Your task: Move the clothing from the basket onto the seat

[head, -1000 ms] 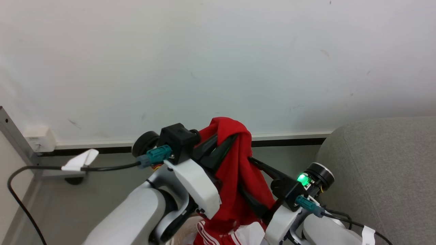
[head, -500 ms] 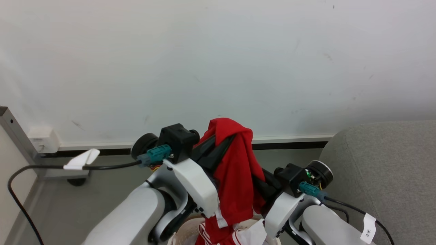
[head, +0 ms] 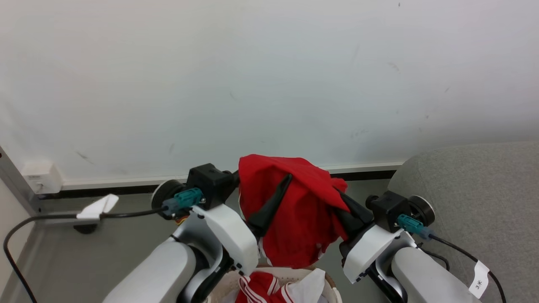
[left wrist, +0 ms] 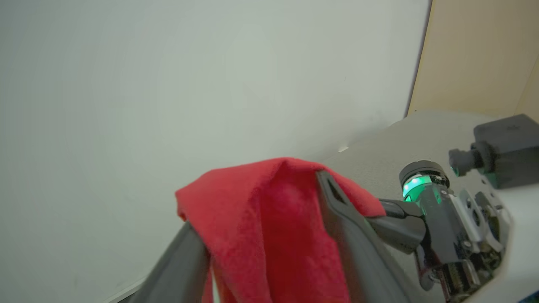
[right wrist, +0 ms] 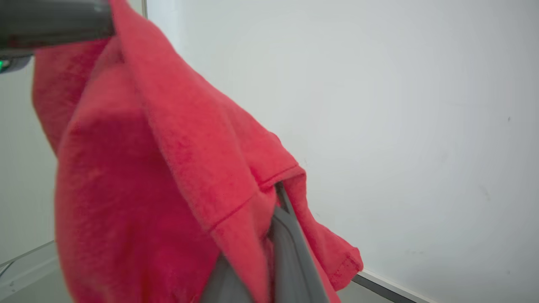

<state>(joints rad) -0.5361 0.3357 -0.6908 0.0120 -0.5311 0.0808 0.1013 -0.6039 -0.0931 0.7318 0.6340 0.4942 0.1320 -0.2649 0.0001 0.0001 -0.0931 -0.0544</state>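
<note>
Partway, we are holding clothing (head: 303, 219) above the basket (head: 290, 272), right gripper (right wrist: 281, 206) clenching it, left gripper (left wrist: 254, 202) released; seat (head: 471, 202) waiting at three o'clock.

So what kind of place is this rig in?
Likely a home-style room or test mock-up: grey upholstered seat, laundry basket of red clothing, plain white wall with skirting.

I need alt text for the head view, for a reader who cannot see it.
A red garment hangs over the open left gripper and from the shut right gripper, above a white basket holding more red clothing. A grey seat stands to the right.
</note>
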